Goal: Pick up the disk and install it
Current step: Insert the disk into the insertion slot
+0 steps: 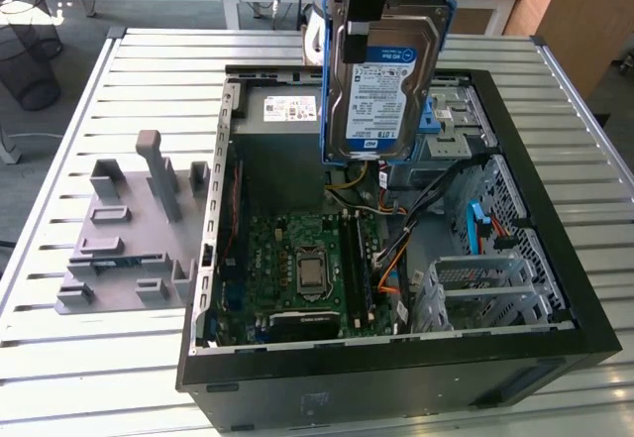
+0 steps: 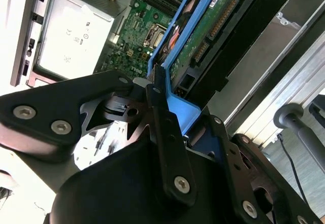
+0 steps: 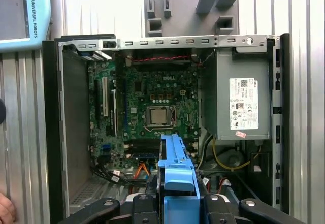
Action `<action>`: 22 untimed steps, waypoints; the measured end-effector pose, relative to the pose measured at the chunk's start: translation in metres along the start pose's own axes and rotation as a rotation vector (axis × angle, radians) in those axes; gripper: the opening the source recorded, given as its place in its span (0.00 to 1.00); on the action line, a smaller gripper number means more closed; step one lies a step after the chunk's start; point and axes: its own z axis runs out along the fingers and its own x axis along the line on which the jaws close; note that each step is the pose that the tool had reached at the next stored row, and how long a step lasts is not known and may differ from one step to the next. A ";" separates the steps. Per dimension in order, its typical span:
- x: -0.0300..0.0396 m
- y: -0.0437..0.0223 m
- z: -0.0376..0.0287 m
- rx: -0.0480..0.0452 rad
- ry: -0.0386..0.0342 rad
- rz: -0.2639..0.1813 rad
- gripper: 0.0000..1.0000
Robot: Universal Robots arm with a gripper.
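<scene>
Jaws clamped on disk (image 1: 381,90), apparently by blue rail (image 3: 176,163), above case (image 1: 376,363)

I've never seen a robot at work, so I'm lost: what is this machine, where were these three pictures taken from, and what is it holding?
It is one robot arm ending in a gripper, a clamp. The exterior view comes from a camera off the arm; both wrist views come from cameras riding on the arm. On the slatted metal table lies an open computer case, with a grey fixture plate beside it. The gripper is shut on the disk, a hard drive in blue rails, held upright above the case.
</scene>
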 end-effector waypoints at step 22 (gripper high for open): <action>0.0519 -0.0055 0.0032 -0.0011 -0.0001 0.000 0.36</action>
